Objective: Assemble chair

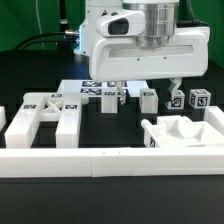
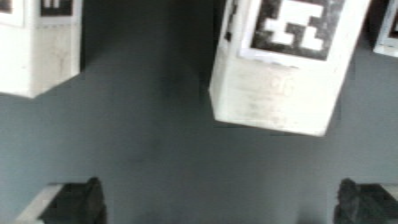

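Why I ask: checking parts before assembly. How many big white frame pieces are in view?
2. One frame lies at the exterior view's left; the other frame lies at the exterior view's right. The arm may hide others behind it.

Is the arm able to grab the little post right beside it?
Probably yes. The jaws stand wide open beside the post, nothing covers it, and bare table shows beside it, though it sits a bit off-centre.

The arm (image 1: 140, 45) hangs, jaws spread, above a row of tagged white posts (image 1: 150, 100), frames (image 1: 45, 118) lying near the rail (image 1: 110, 160).
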Tool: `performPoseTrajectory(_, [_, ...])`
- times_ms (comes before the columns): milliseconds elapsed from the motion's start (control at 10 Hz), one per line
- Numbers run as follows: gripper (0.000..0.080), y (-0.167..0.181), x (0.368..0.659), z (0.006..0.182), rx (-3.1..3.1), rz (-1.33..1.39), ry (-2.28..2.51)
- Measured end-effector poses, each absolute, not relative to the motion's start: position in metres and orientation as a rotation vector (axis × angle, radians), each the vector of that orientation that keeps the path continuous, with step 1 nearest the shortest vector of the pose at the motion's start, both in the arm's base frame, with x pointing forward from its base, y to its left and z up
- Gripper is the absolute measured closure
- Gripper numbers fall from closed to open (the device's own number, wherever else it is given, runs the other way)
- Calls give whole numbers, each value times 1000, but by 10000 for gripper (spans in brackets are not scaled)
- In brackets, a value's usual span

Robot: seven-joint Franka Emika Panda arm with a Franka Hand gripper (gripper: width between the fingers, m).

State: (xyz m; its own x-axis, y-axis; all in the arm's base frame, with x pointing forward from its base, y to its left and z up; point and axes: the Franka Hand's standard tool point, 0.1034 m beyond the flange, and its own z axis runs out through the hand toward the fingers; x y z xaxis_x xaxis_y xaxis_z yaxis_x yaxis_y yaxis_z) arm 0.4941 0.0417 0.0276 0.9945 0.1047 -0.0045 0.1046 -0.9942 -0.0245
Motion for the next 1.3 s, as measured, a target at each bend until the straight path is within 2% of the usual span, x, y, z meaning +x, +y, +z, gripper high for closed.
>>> performPoseTrajectory(200, [150,42,491,27,-3109,77,-164])
performPoseTrajectory(600, [150,48,479,29,-3057,583,-53])
performPoseTrajectory(1300, [150,50,470,14,-2851,1239,-64])
